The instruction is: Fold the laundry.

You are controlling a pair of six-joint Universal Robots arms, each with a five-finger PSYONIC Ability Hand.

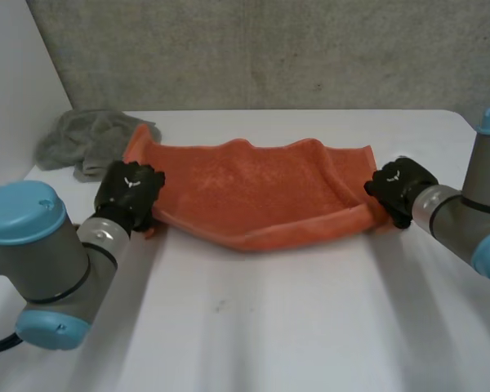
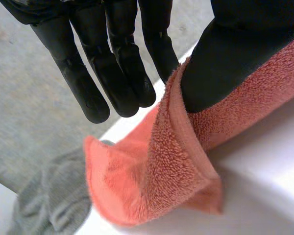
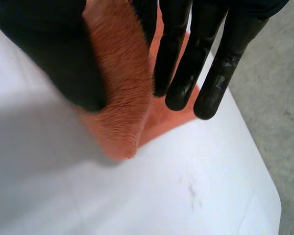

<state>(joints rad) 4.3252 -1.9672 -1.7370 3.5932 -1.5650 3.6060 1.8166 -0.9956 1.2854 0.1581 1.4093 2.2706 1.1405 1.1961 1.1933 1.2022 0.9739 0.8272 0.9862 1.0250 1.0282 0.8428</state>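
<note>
Across the worktop (image 1: 269, 318): orange towel (image 1: 253, 192) lay spread side to side, its near edge lifted at both ends and sagging in the middle.
Left hand (image 1: 129, 192): clamped on the towel's left end at the near corner, thumb on one face and straight fingers (image 2: 112, 83) behind the cloth.
Right hand (image 1: 400, 189): clamped on the towel's right end, a fold of cloth pinched between thumb and fingers.
Grey cloth (image 1: 86, 140): crumpled at the worktop's far left, just beside the towel's far left corner.

The towel (image 1: 261, 192) is fuzzy terry cloth, the table (image 1: 269, 327) smooth and matt
</note>
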